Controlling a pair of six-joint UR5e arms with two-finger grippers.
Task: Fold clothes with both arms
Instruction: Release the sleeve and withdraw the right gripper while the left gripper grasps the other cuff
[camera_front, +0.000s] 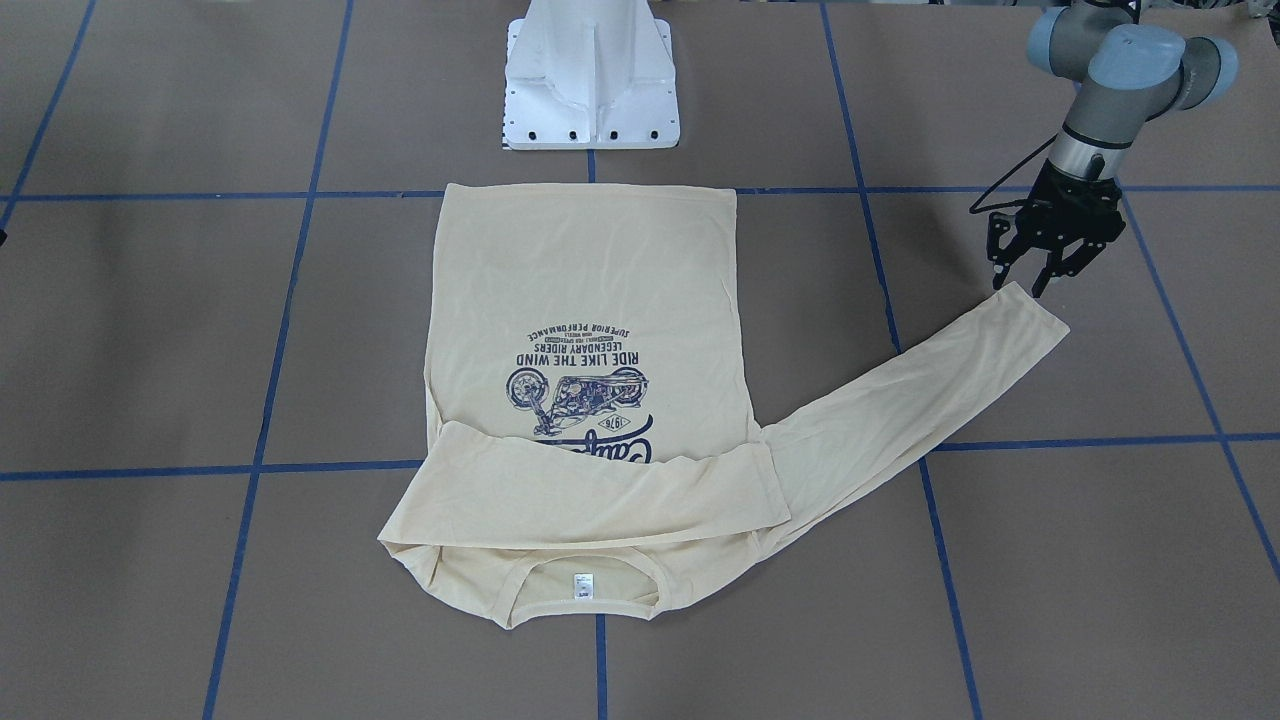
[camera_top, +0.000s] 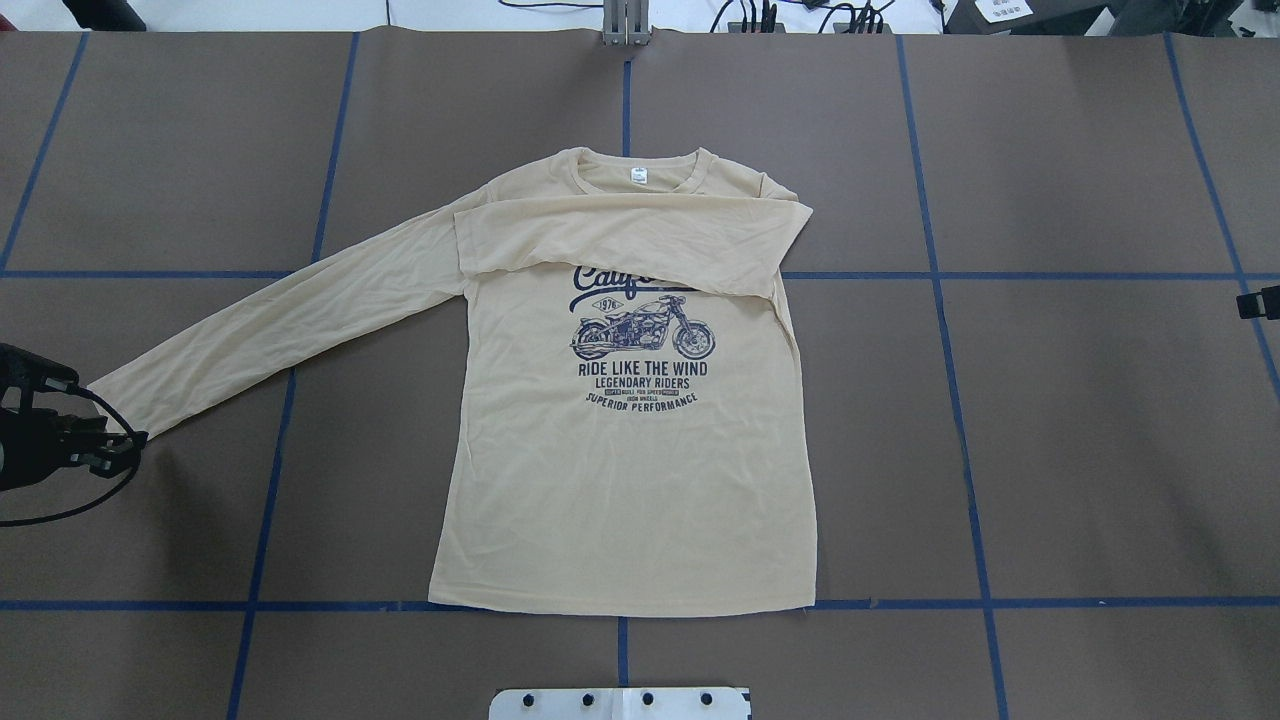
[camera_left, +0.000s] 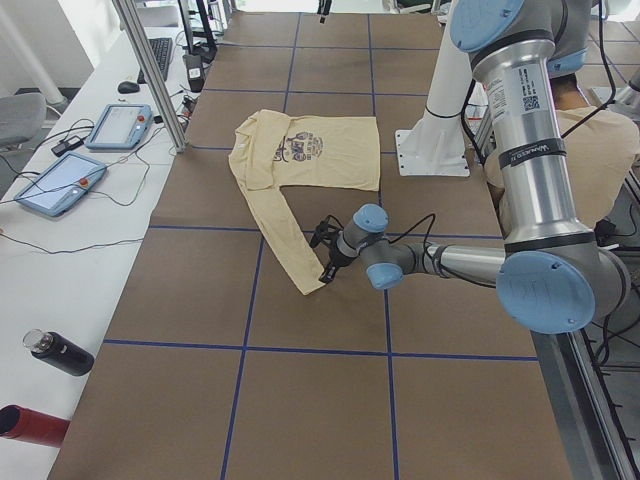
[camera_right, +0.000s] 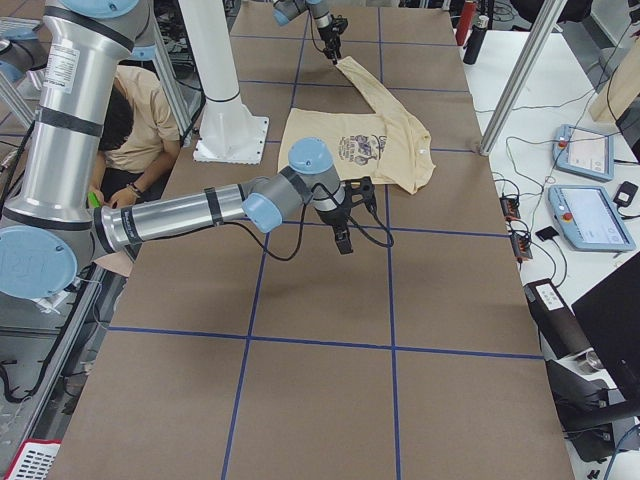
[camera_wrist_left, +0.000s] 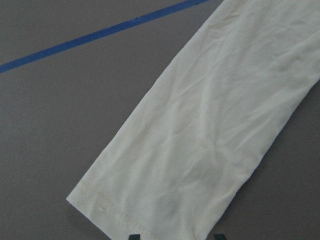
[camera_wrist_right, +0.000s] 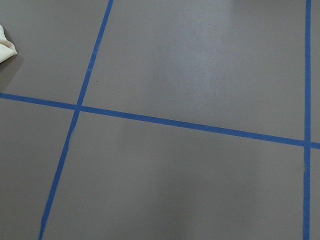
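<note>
One sleeve (camera_front: 590, 490) was already folded across the T-shirt (camera_front: 590, 290); the other cuff (camera_front: 1030, 310) lay just under the left gripper (camera_front: 1022, 283), partly open, gripping nothing. Right gripper (camera_top: 1258, 301): open and empty. Body folds remained.

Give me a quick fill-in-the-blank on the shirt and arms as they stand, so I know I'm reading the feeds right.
The T-shirt lies flat, print facing ____. One sleeve is folded across the chest; the other sleeve stretches out to a gripper on the ____ arm. That gripper's jaws stand ____.
Missing words: up; left; open.
</note>
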